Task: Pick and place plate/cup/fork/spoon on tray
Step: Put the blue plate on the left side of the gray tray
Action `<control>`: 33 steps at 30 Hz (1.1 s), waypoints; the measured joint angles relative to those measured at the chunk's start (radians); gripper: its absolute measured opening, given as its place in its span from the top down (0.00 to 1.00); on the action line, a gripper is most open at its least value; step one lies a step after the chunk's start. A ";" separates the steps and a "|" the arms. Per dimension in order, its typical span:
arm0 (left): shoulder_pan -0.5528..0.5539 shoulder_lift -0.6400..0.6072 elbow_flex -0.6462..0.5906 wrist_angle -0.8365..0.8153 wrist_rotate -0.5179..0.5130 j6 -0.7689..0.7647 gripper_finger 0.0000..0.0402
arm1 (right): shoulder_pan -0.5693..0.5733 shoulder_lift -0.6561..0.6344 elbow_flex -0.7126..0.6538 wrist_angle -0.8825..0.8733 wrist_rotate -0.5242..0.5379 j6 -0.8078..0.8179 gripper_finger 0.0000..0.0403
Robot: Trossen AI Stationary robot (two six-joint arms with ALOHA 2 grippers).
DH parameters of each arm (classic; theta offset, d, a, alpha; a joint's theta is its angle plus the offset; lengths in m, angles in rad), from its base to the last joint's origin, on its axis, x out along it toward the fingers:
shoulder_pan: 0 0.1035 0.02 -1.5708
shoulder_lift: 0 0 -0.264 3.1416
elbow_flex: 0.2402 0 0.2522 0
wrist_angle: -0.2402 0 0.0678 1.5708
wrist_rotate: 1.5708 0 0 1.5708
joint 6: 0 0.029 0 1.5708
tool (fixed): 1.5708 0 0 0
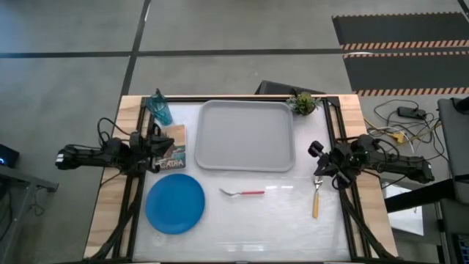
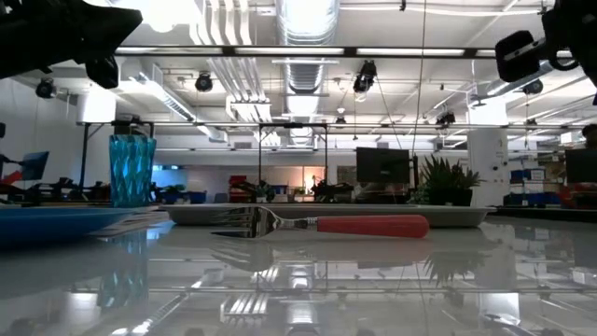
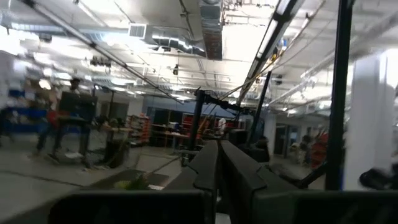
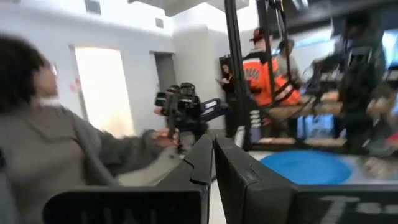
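The grey tray [image 1: 247, 136] lies at the table's far middle. The teal cup [image 1: 161, 110] stands upright at the far left and shows in the low view [image 2: 131, 170]. The blue plate [image 1: 175, 204] lies flat at the near left. The pink-handled fork [image 1: 243, 193] lies on the table in front of the tray. The orange-handled spoon [image 1: 316, 196] lies at the right. My left gripper [image 1: 163, 147] hovers shut over the picture card, level, its fingers together in the left wrist view [image 3: 219, 144]. My right gripper [image 1: 315, 154] hovers shut above the spoon's bowl end [image 4: 212, 138].
An "ACADIA" picture card [image 1: 173, 150] lies between the cup and the plate. A small green plant [image 1: 302, 103] stands at the tray's far right corner. A dark frame rail [image 1: 220, 99] runs along the far edge. A person [image 4: 50, 143] shows beyond the table in the right wrist view.
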 joint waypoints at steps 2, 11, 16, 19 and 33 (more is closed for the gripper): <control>0.000 0.000 0.000 0.000 0.000 -0.060 1.00 | 0.000 0.000 0.000 -0.001 0.000 0.041 0.98; 0.000 0.000 0.000 0.000 0.000 -0.091 1.00 | 0.000 0.001 0.000 -0.010 0.380 0.034 0.98; 0.000 0.000 0.000 0.000 0.000 -0.091 1.00 | 0.002 0.056 0.000 0.030 0.489 0.011 0.98; 0.000 0.000 0.000 0.000 0.000 -0.091 1.00 | 0.002 0.121 0.012 0.079 0.492 -0.003 0.98; 0.000 0.000 0.000 0.000 0.000 -0.091 1.00 | 0.002 0.522 0.263 0.127 0.540 -0.147 0.98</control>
